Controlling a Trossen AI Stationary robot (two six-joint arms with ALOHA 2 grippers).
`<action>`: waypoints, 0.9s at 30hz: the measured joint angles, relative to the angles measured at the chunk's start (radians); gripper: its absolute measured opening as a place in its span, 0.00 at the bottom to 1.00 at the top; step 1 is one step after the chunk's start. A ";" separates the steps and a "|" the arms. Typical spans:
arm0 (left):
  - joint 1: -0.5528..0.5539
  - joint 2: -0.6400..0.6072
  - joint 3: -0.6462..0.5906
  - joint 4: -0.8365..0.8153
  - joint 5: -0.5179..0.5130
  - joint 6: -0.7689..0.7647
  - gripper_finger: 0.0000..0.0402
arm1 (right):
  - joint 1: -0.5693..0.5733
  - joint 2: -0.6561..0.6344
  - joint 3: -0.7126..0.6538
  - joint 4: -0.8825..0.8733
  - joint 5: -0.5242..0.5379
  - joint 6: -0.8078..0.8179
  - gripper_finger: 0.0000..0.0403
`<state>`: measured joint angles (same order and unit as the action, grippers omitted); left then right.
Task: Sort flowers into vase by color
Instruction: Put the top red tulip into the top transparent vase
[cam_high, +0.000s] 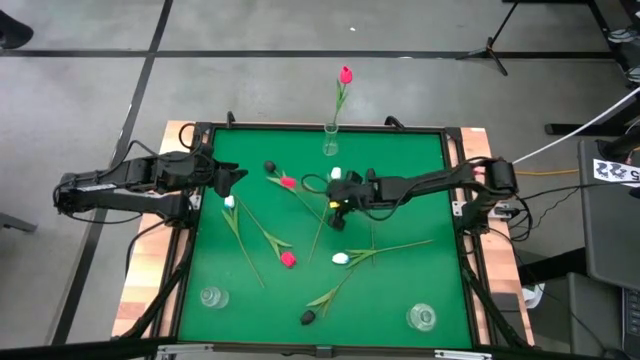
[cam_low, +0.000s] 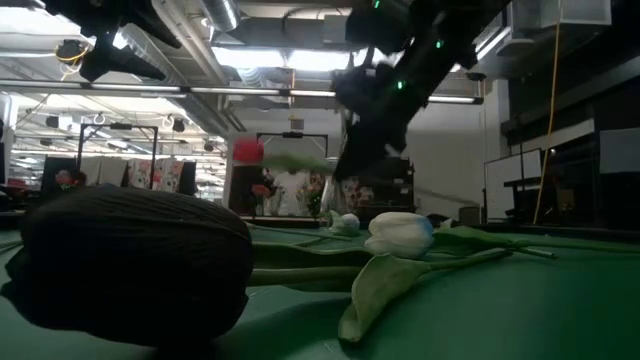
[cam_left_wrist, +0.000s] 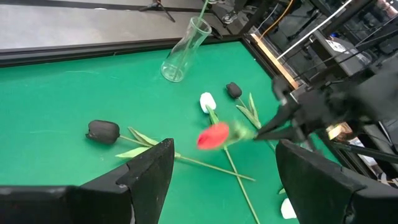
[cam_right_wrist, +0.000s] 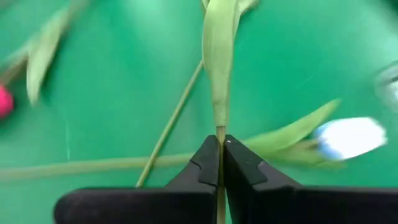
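One pink-red tulip (cam_left_wrist: 213, 135) is the flower in play right now. Its bud looks to be up off the green mat (cam_high: 400, 290), near the middle of the table. The right gripper (cam_right_wrist: 221, 163) has its jaws pinched tight on the thin stem (cam_right_wrist: 219, 93), well down from the bud, which is probably why the head droops out sideways.

Another pink-red tulip (cam_high: 346, 75) already stands in the glass vase (cam_high: 330, 140) at the far edge, so that vase looks like the pink one and the likely target.

Other tulips, white, black and one more pink, lie scattered flat on the mat with stems crossing. Picking this one clear without snagging a neighbour might be fiddly.

Two empty vases (cam_high: 211, 297) (cam_high: 421, 317) wait at the near corners, presumably for the other colours.

The left gripper (cam_left_wrist: 225, 155) hovers at the left side with its jaws spread wide, holding nothing.
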<state>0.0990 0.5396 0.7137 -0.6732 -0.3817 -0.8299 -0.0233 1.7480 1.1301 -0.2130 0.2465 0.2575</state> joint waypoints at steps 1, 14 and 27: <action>0.000 0.000 0.000 0.000 0.000 0.000 0.68 | -0.006 -0.020 0.000 0.021 0.024 -0.001 0.01; 0.000 0.000 0.000 0.000 -0.001 0.000 0.68 | -0.273 -0.186 0.002 0.713 0.021 -0.266 0.01; 0.000 0.000 0.000 -0.004 -0.035 0.007 0.68 | -0.496 -0.021 0.002 1.441 -0.378 -0.309 0.01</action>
<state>0.0990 0.5396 0.7137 -0.6773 -0.4164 -0.8227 -0.5198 1.7268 1.1316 1.2282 -0.1318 -0.0514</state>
